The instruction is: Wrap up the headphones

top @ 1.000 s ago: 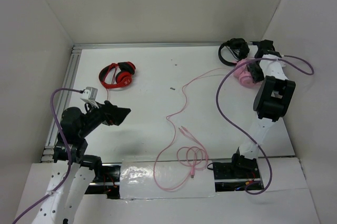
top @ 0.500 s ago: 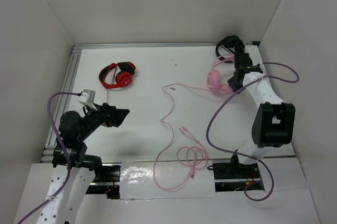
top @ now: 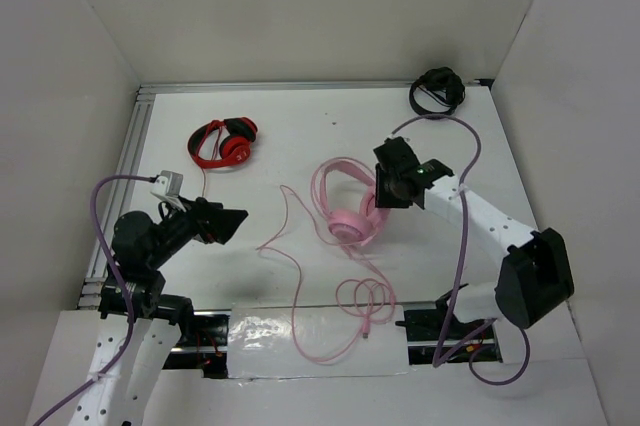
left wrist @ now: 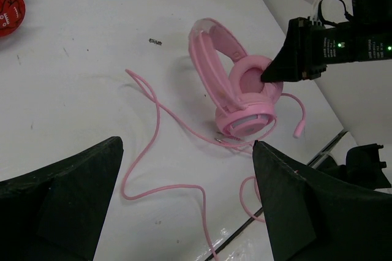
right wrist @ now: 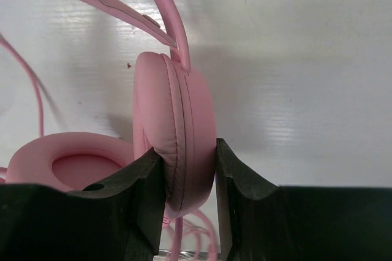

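Right claw (right wrist: 187, 158) closed on pink headphones (right wrist: 177, 108): one ear cup (right wrist: 184, 132) upright, seen edge-on, pinched between both black fingers (right wrist: 138, 196), padded face toward left finger. Second ear cup (right wrist: 73, 163) left of claw, lying flat, cushion opening up, partly hidden behind left finger. Double headband (right wrist: 156, 3) rises from gripped cup, away from claw, curving left. Thin pink cable (right wrist: 39, 105) at far left on white table (right wrist: 306, 59).

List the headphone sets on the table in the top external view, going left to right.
red-and-black headphones → pink headphones → black headphones
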Motion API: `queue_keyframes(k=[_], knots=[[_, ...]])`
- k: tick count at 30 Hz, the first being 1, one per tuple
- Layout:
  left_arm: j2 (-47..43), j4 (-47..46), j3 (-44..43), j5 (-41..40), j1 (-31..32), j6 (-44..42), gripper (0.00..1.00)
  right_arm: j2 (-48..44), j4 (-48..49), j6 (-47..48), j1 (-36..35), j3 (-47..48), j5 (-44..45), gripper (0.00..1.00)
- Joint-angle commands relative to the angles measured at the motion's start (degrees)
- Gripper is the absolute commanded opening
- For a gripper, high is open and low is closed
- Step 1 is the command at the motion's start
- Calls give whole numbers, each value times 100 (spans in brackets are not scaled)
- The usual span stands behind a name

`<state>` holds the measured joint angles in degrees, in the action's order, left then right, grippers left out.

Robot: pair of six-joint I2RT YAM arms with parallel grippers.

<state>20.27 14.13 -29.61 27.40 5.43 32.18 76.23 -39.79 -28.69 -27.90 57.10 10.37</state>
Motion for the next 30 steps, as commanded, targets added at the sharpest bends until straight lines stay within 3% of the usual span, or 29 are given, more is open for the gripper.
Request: queue_keyframes(k=[1, 10, 12, 15, 17, 20, 21, 24, 29, 30], knots=[[56, -226, 25, 222, 11, 60, 99, 365, -81, 1206, -180, 582, 606, 9], [91, -200, 34, 152, 19, 51, 99, 1272, -213, 884, -84, 820, 1327, 12], [100, -200, 25, 169, 19, 51, 99, 1289, -396, 376, 56, 968, 1572, 13], [82, -191, 25, 170, 19, 34, 99, 1298, -705, -1022, 548, 1066, 873, 12], [65, -148, 7, 100, 19, 68, 99, 1123, -741, -1918, 672, 778, 1044, 11], [21, -165, 34, 99, 19, 86, 99, 746, -505, -2387, 751, 383, 643, 22], [12, -174, 42, 99, 19, 78, 99, 631, -425, -2474, 760, 268, 346, 35], [21, -156, 25, 99, 19, 77, 99, 210, -56, -2510, 786, -163, -60, 58], [21, -174, 42, 116, 19, 86, 99, -177, 112, -2326, 637, -331, -386, 73], [21, -174, 43, 117, 19, 78, 99, -335, 112, -2099, 558, -288, -430, 92]])
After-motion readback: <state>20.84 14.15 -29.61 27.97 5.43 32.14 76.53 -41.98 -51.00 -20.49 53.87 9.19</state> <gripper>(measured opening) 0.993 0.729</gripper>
